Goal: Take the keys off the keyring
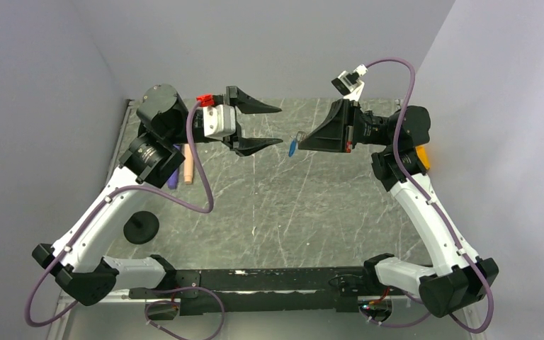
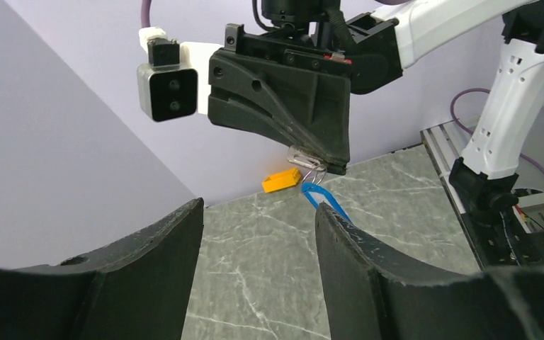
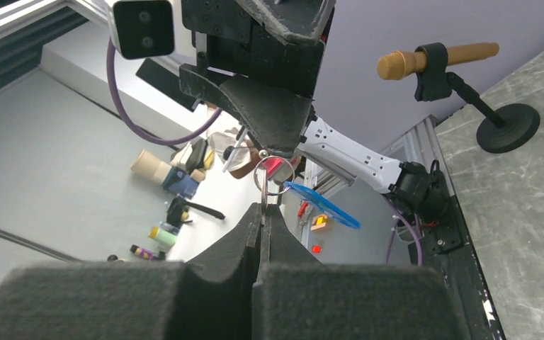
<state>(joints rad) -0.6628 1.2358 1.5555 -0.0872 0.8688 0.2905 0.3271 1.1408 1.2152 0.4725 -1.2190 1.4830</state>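
Note:
My right gripper (image 1: 302,144) is shut on a thin silvery key on a ring and holds it in the air above the middle of the table. A small blue key (image 1: 292,149) hangs from the ring. In the right wrist view the ring (image 3: 273,176) stands just past my closed fingertips (image 3: 258,219), with the blue key (image 3: 322,205) slanting to the right. My left gripper (image 1: 280,126) is open and empty, facing the ring from the left, a short way off. In the left wrist view the ring (image 2: 310,168) and blue key (image 2: 324,198) hang beyond my right finger (image 2: 368,276).
An orange block (image 1: 423,157) lies at the right table edge behind the right arm. Peach (image 1: 188,164) and purple (image 1: 173,177) cylinders lie at the left edge. A black stand (image 3: 508,127) with a round base holds a brown cylinder (image 3: 439,60) near the front left.

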